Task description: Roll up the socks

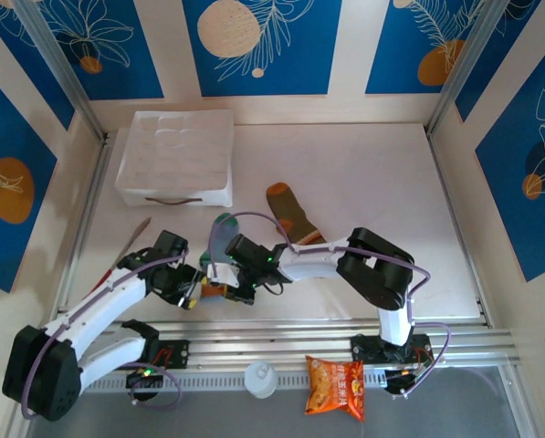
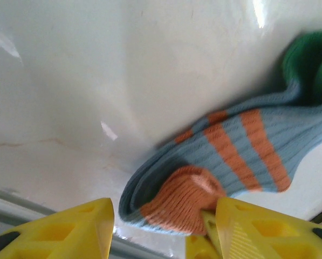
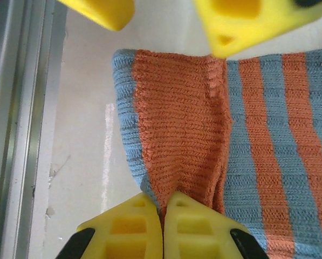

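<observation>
The grey-blue sock point(image 1: 219, 235) with orange stripes lies between the two arms near the front rail, its green heel point(image 2: 306, 65) farther back. The sock point(image 2: 241, 145) is folded over at its orange cuff. My right gripper point(image 3: 162, 208) is shut on that orange cuff fabric point(image 3: 177, 124). My left gripper point(image 2: 163, 232) stands open around the folded end; one finger point(image 2: 268, 229) touches the cuff and the other finger point(image 2: 69, 229) is clear of it. From above, the left gripper point(image 1: 194, 292) and right gripper point(image 1: 231, 290) meet at the sock. The olive-brown sock point(image 1: 290, 214) lies flat behind them.
A white bin point(image 1: 174, 155) sits at the back left. A thin stick point(image 1: 133, 239) lies by the left arm. The aluminium rail point(image 1: 345, 333) runs along the front, with an orange snack packet point(image 1: 336, 385) and a white cap point(image 1: 260, 378) beyond it.
</observation>
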